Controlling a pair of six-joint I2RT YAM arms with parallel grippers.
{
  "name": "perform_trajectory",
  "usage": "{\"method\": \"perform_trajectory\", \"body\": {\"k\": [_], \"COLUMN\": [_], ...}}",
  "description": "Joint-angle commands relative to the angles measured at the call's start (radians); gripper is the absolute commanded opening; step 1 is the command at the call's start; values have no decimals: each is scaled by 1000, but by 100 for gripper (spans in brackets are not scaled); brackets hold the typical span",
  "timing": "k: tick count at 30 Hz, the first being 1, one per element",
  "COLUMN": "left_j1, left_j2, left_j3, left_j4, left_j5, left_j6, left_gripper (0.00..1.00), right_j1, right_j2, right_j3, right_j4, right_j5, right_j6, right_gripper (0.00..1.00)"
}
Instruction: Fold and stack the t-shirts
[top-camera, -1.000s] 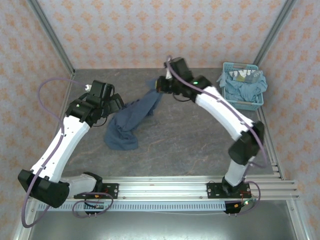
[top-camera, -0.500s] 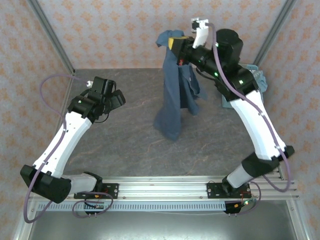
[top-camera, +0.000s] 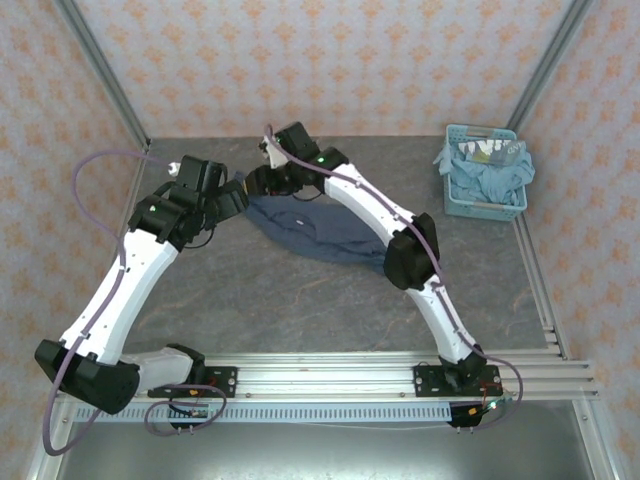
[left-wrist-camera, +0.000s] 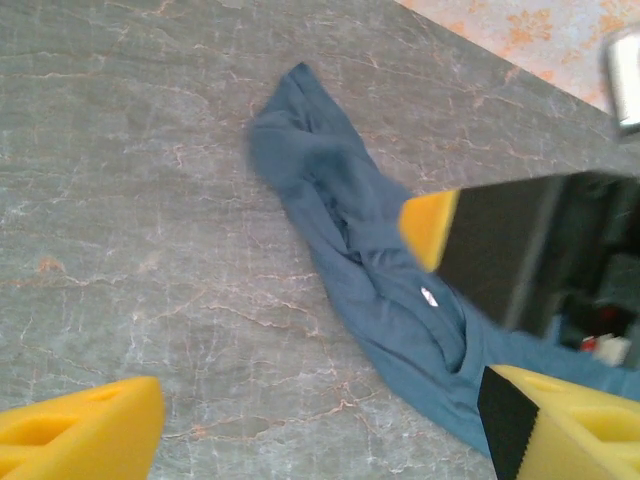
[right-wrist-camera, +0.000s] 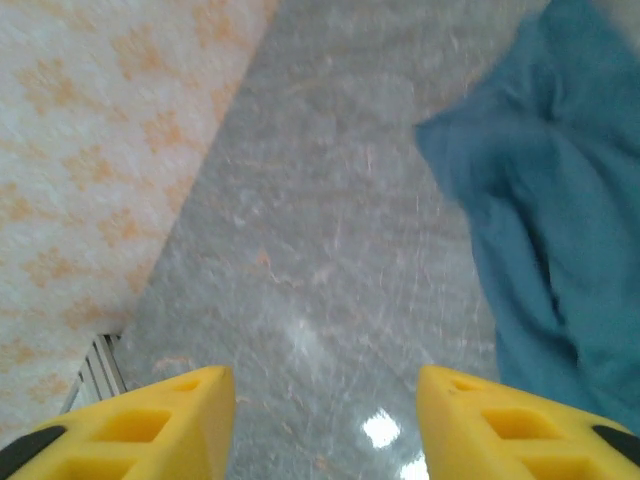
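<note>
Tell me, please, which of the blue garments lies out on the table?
The dark slate-blue t-shirt; the lighter blue clothing is heaped in the basket.

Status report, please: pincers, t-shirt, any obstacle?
Left pincer, right pincer open, empty. Dark blue t-shirt crumpled on table. Right arm reaches across it, near left pincer.

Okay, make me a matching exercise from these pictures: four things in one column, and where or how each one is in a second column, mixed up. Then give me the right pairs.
Things:
1. slate-blue t-shirt
2. light-blue basket
3. left hand
4. right hand

Place or state:
A. open above bare table, next to the wallpapered wall
B. lying rumpled on the table, in no grip
C. at the far right corner, with blue clothes inside
D. open, looking down on the t-shirt's narrow end

Pairs: 1-B, 2-C, 3-D, 4-A.
</note>
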Motion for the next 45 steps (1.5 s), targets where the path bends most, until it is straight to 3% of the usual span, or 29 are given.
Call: {"method": "perform_trajectory", "body": {"k": [1, 4, 9, 13, 18, 22, 28, 33, 38, 45], "left_j1": [0, -36, -212, -358, -453, -505, -513, -512, -511, -454], "left_j2": [22, 85, 283, 516, 776, 904, 1000, 1045, 1012, 853], "left_j3": [-42, -55, 37, 179, 355, 450, 519, 579, 560, 398], "left_j4": [6, 71, 112, 103, 96, 76, 60, 58, 92, 182], "left_j5": [105, 202, 163, 63, 32, -46, -201, -252, -187, -16], "left_j6": [56, 91, 211, 307, 348, 409, 413, 413, 443, 432], "left_gripper": [84, 86, 89, 91, 94, 95, 94, 86, 71, 76], "right_j1": [-28, -91, -297, -466, -561, -576, -575, -544, -491, -466], "right_j2": [-270, -469, -751, -870, -951, -949, -981, -1035, -1014, -900], "right_j3": [-156, -501, -971, -1129, -1245, -1284, -1378, -1513, -1562, -1542], "right_j4": [88, 218, 237, 87, 45, 17, 10, 66, 102, 257], "right_j5": [131, 283, 493, 534, 538, 515, 430, 365, 351, 320], "right_j6": [37, 137, 344, 382, 377, 400, 475, 564, 629, 736], "right_gripper": [54, 54, 55, 55, 58, 58, 57, 54, 53, 52]}}
